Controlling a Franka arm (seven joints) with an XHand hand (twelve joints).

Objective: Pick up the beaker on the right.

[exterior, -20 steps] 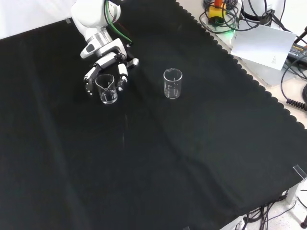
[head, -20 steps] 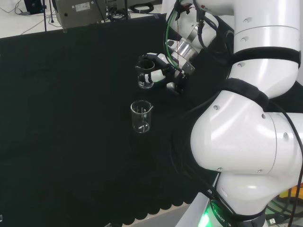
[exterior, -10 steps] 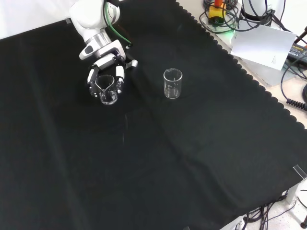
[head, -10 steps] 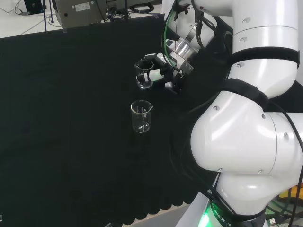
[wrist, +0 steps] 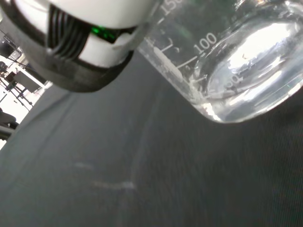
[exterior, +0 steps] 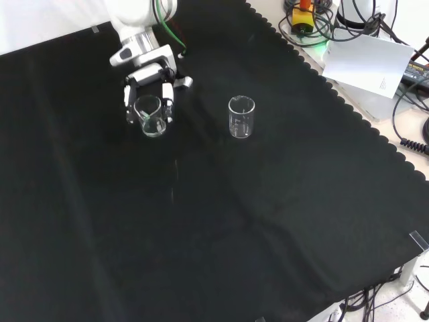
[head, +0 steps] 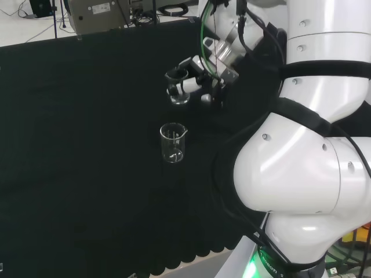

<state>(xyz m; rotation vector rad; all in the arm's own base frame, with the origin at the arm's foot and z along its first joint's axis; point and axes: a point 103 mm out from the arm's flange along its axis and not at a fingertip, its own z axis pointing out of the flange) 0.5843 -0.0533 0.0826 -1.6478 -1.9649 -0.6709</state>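
Two clear glass beakers are in view. My hand (head: pixel 194 80) (exterior: pixel 149 84) is shut on one beaker (head: pixel 179 94) (exterior: pixel 152 117), fingers curled round its upper wall, and holds it clear of the black cloth, roughly upright. In the wrist view that beaker (wrist: pixel 236 61) is close, its base above the cloth, with a finger (wrist: pixel 85 52) beside it. The other beaker (head: pixel 173 142) (exterior: pixel 242 117) stands upright on the cloth, apart from the hand, nearer in the head view and to the right in the front view.
The black cloth (exterior: pixel 234 221) covers the bench, with a scalloped edge (exterior: pixel 348 111) at the front view's right. Beyond it lie cables and a white sheet (exterior: pixel 369 64). The arm's white links (head: pixel 313 145) take up the head view's right.
The hand has closed round the beaker and lifted it off the cloth, rising a little in both views. The other beaker has not moved.
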